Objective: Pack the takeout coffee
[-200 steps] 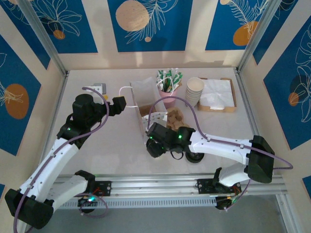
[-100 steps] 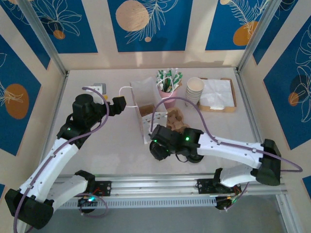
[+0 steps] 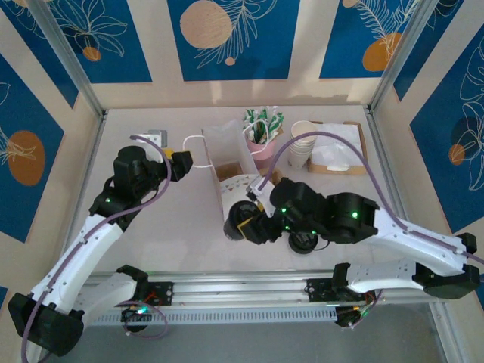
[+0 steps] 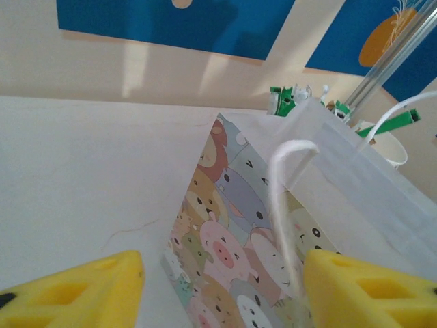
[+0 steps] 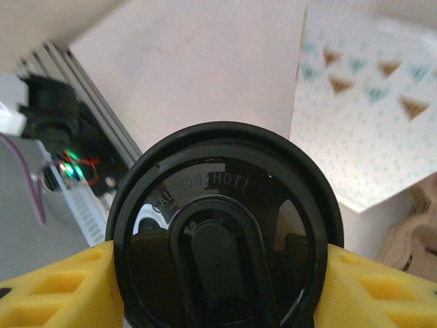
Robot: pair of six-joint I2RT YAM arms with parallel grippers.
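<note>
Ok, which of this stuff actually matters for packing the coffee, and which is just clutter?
In the job:
takeout coffee, held in the right gripper
paper bag

Lying about:
pink cup of sachets
stack of paper cups
napkin tray
black lid stack

Overhead view: you have bright, even light, with soft shadows on the table (image 3: 189,219).
Left wrist: pale light streaks at 12 o'clock; left gripper (image 4: 222,290) blurred at 6 o'clock.
Right wrist: sheen on the takeout coffee (image 5: 218,232) lid; background soft at 9 o'clock.
</note>
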